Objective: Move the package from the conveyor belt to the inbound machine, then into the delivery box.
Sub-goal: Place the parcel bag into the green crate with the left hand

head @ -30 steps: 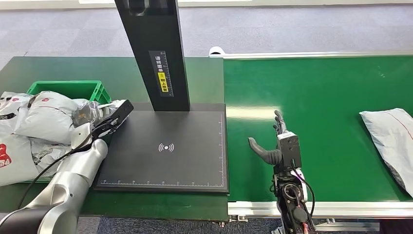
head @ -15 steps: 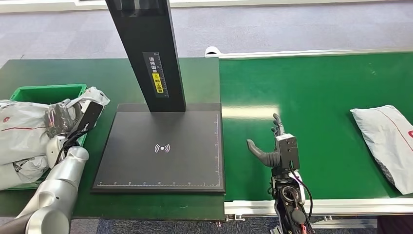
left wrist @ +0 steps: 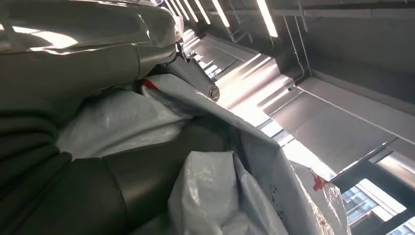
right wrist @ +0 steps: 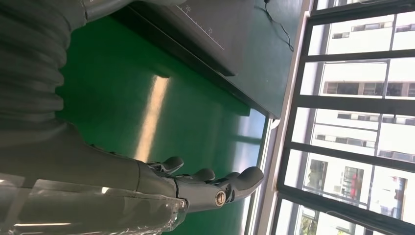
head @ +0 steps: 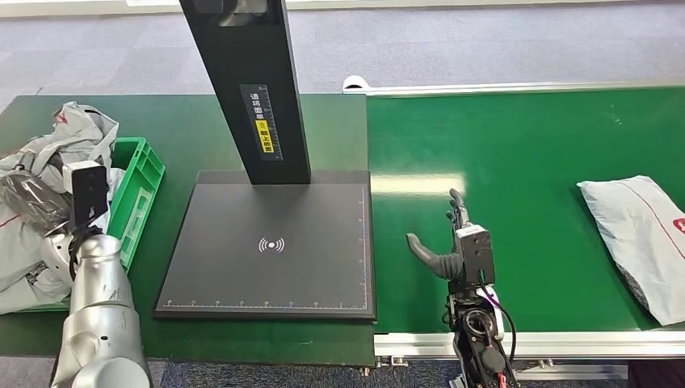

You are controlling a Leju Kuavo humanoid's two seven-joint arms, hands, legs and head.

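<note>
My left hand (head: 36, 200) grips a crumpled grey package (head: 74, 129) above the green delivery box (head: 139, 187) at the table's left end. The left wrist view shows the thumb (left wrist: 122, 181) pressed into the grey package (left wrist: 220, 196), which wraps round the hand. The inbound machine's black plate (head: 275, 242) lies bare under its black column (head: 246, 81). My right hand (head: 449, 242) stands open over the green conveyor belt (head: 525, 145), holding nothing; its fingers (right wrist: 205, 183) are spread. A second grey package (head: 638, 234) lies on the belt at the far right.
Several other grey packages (head: 20, 271) are heaped in and beside the green box. The belt's metal rail (head: 565, 343) runs along the near edge. The column rises over the plate's back edge.
My left arm has swung left from the plate's edge to over the green box, carrying the package. The right hand has stayed put. The view has shifted slightly.
</note>
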